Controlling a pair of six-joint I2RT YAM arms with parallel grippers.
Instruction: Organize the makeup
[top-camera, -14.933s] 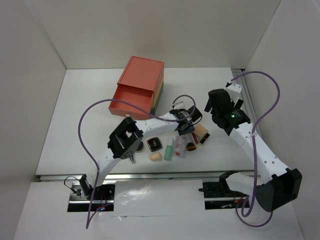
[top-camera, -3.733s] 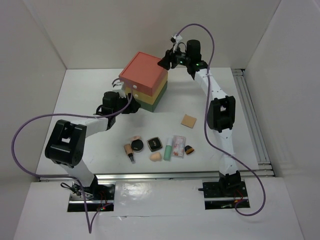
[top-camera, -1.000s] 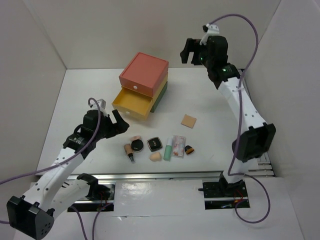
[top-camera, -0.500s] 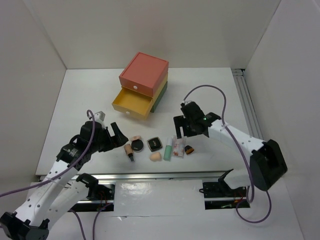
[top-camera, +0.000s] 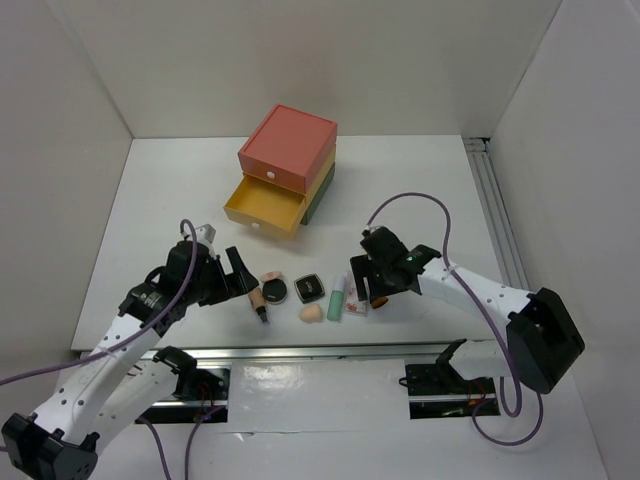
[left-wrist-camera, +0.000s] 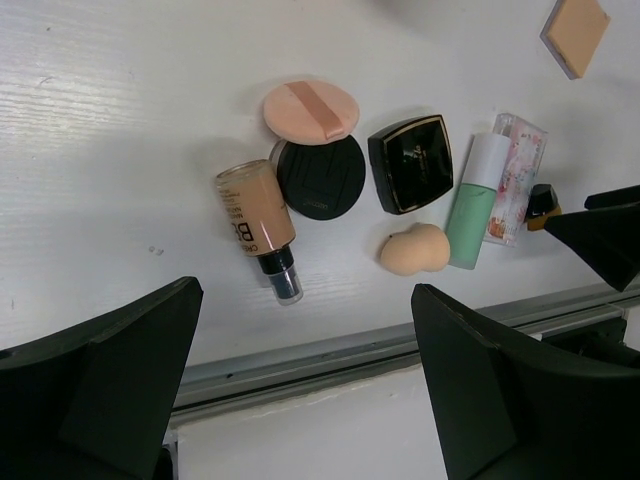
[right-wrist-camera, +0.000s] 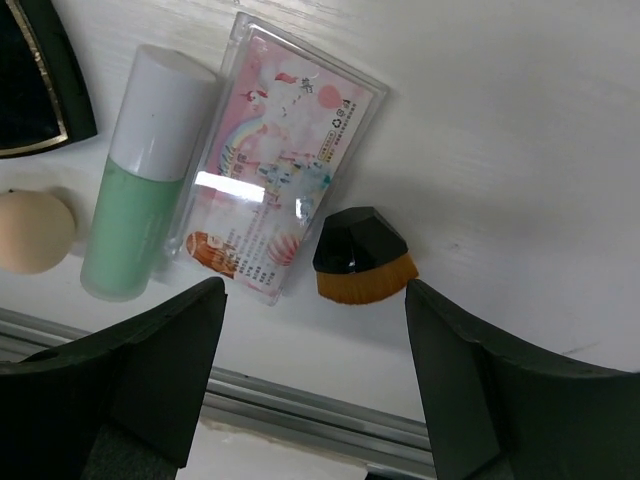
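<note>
Yellow drawer (top-camera: 262, 208): pulled out of the drawer box (top-camera: 290, 150); from above we see no makeup in it.
Makeup, location: on the table in a row near the front edge, with the foundation bottle (left-wrist-camera: 255, 222), pink puff (left-wrist-camera: 311, 109) overlapping the round black compact (left-wrist-camera: 320, 176), square black compact (left-wrist-camera: 411, 163), beige sponge (left-wrist-camera: 413, 248), mint-green tube (left-wrist-camera: 476, 200), pink sachet (left-wrist-camera: 515, 178) and brush (right-wrist-camera: 363, 256). A tan pad (left-wrist-camera: 574, 32) lies apart behind them.
Progress: early, by our judgement. Nothing is visibly stowed, and the whole row is left to sort.
Left gripper (left-wrist-camera: 305, 295): jaws at their widest, empty, hovering over the foundation bottle and touching nothing.
Right gripper (right-wrist-camera: 312, 310): jaws apart, standing either side of the brush, which sits just beside the sachet. We see no contact, and nothing is held.
</note>
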